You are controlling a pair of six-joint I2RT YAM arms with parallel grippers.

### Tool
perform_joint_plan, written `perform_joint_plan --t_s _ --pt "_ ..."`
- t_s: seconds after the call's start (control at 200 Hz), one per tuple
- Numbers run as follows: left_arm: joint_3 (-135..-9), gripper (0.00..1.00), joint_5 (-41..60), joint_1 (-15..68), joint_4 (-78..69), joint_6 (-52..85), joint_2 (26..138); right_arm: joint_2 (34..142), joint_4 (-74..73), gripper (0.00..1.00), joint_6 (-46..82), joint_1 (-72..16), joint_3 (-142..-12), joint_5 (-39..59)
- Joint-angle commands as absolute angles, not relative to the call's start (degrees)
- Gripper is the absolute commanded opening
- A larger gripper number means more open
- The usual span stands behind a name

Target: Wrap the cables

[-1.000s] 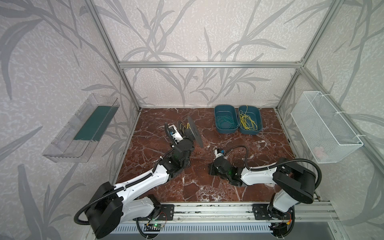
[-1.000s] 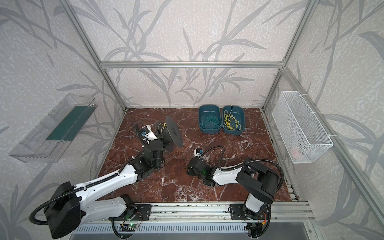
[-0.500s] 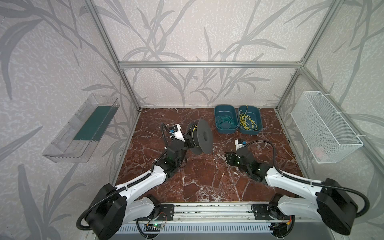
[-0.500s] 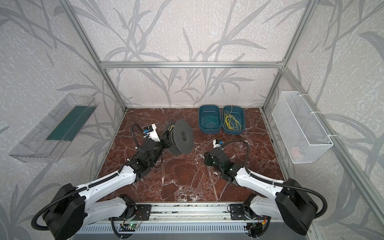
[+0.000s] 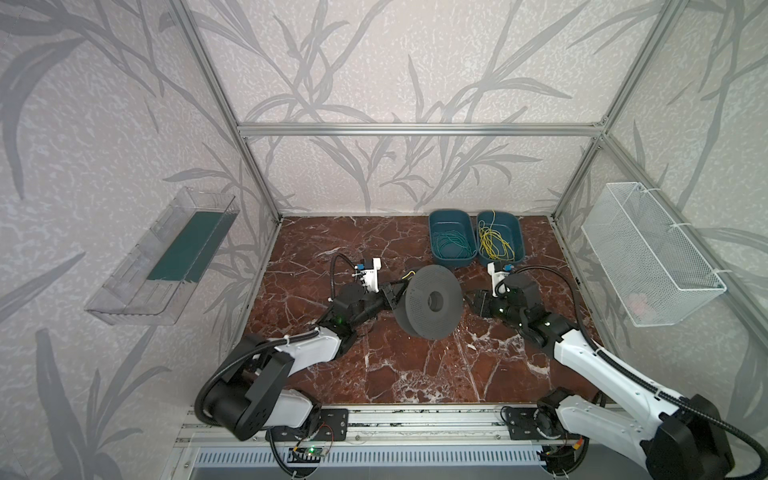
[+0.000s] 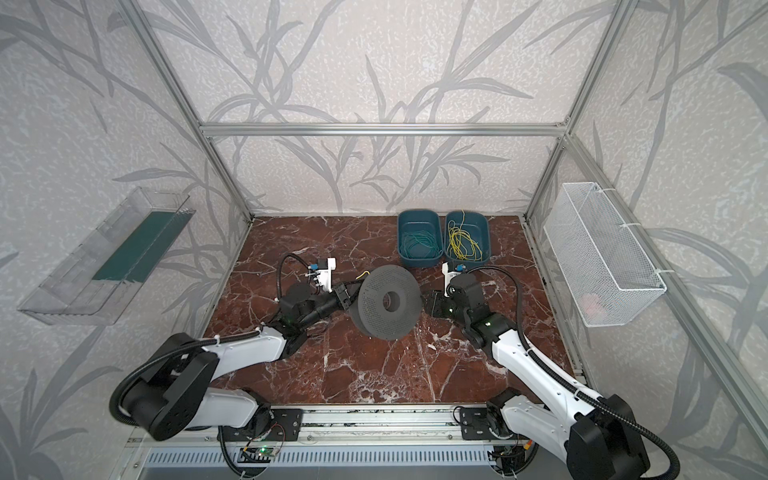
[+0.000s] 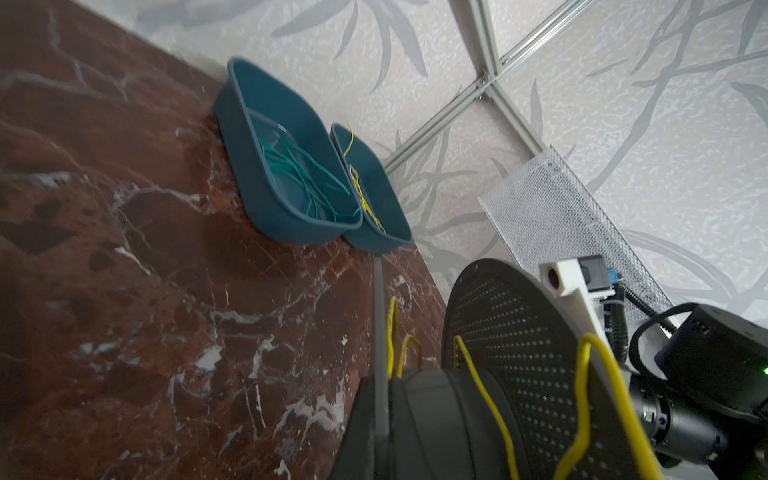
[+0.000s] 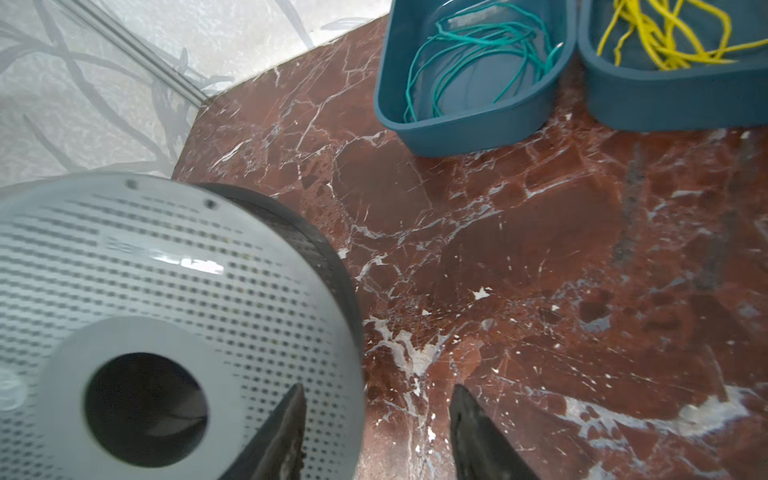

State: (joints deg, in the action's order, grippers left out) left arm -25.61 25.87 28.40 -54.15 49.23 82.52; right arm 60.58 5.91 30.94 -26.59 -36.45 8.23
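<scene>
Yellow cable [image 7: 493, 409] on grey spool [image 7: 523, 332] (loose)

Left jaws clamped, right jaws parted.

Dark grey spool [image 5: 430, 301] dotted with rows of small holes, bright yellow cables [image 5: 492, 245] in a teal bin [image 5: 519, 241], green cables [image 5: 451, 248] in a matching bin [image 5: 432, 232], red-brown marbled surface [image 5: 415, 374] veined white, pale grey leaf-print walls [image 5: 374, 62], white mesh basket [image 5: 648, 253]
</scene>
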Motion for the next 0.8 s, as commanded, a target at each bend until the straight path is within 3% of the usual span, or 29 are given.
perform_joint_plan --t_s 0.0,0.27,0.44,0.72,0.795 --pt "-26.39 0.0 35.44 27.62 -69.27 55.7 86.04 61.68 7.69 0.56 28.57 -25.85 -37.44 11.63" --pt "-26.81 0.0 36.0 26.97 -68.67 53.49 94.23 64.61 5.23 0.6 28.19 -24.91 -36.22 13.8" --pt "-26.04 0.0 35.5 26.8 -75.73 54.52 101.5 67.45 4.6 0.61 27.46 -24.87 -35.52 13.97" --pt "-25.54 0.0 30.55 26.01 -74.89 51.25 106.47 69.25 4.02 0.62 27.49 -24.83 -33.43 16.03" --pt "-26.0 0.07 29.97 25.41 -71.33 49.35 106.54 69.5 2.98 0.63 27.91 -24.87 -32.79 16.85"
